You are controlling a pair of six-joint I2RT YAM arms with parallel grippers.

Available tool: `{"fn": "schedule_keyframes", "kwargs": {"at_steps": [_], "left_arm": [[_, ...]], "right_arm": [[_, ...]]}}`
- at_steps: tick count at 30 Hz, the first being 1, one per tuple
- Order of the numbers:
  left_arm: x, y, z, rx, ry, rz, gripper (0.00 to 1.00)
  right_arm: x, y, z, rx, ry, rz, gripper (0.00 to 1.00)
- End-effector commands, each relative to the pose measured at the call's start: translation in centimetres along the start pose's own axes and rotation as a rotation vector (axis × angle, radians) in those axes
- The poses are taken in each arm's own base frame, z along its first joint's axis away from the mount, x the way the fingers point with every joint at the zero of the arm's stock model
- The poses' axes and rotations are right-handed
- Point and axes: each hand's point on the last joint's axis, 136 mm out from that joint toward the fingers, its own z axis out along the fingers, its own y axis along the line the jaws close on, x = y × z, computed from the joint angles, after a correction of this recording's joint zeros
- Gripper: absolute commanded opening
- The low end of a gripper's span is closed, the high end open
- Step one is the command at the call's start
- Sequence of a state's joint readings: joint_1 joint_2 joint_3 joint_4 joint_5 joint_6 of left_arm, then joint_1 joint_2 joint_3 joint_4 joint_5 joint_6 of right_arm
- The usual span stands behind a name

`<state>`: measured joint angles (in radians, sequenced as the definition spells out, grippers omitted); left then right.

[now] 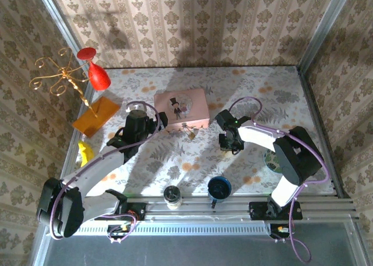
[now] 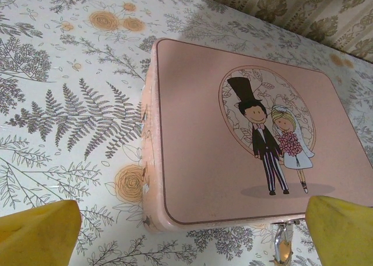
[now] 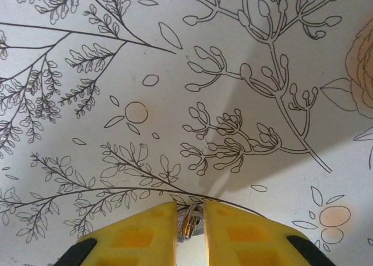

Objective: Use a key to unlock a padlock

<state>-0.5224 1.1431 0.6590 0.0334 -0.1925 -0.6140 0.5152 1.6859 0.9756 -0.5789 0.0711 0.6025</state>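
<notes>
Slippage is the danger: the right tool pinches the silvery key by a thin edge, so it could twist or drop. The padlock hangs at the front of the pink box; the left tool stands wide above it.

Bright overhead light casts soft shadows on the tablecloth and back wall; the left jaws look blurred.

The pink box lies just to the right of the left end effector. The small brass padlock sits left of the right end effector, which points down at the flowered counter.
</notes>
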Motion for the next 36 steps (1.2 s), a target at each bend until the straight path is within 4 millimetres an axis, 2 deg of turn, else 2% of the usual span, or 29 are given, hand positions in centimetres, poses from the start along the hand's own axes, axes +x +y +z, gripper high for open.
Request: {"fn": "schedule_keyframes", "kwargs": {"at_steps": [1, 6, 13, 21, 23, 24, 28, 32, 36], "left_arm": [[0.3, 0.6, -0.5, -0.020, -0.003, -0.011, 1.00], [0.3, 0.5, -0.7, -0.014, -0.003, -0.011, 1.00], [-0.6, -0.4, -1.5, 0.042, -0.035, 0.003, 1.00], [-1.5, -3.2, -3.0, 0.206, -0.090, 0.121, 1.00], [-1.3, -4.2, -3.4, 0.278, -0.105, 0.153, 1.00], [-1.4, -4.8, -3.7, 0.324, -0.123, 0.166, 1.00], [-1.4, -7.1, -4.7, 0.482, -0.181, 0.210, 1.00], [-0.6, -10.2, -6.3, 0.689, -0.221, 0.363, 1.00], [-0.3, -12.5, -8.1, 0.830, -0.309, 0.499, 0.95]], "right_arm": [[0.2, 0.1, -0.1, 0.005, 0.005, -0.003, 0.13], [0.1, 0.5, -1.2, -0.019, -0.014, -0.004, 0.00], [-0.9, 2.4, -5.4, -0.145, -0.103, -0.020, 0.00], [-2.1, 5.5, -11.4, -0.301, -0.201, -0.076, 0.00], [-2.4, 6.5, -12.5, -0.339, -0.214, -0.096, 0.00], [-2.7, 7.1, -14.2, -0.383, -0.247, -0.105, 0.00], [-3.3, 9.2, -17.5, -0.505, -0.285, -0.133, 0.00], [-3.7, 10.9, -21.0, -0.634, -0.326, -0.153, 0.00], [-3.9, 12.3, -24.3, -0.746, -0.363, -0.173, 0.00]]}}
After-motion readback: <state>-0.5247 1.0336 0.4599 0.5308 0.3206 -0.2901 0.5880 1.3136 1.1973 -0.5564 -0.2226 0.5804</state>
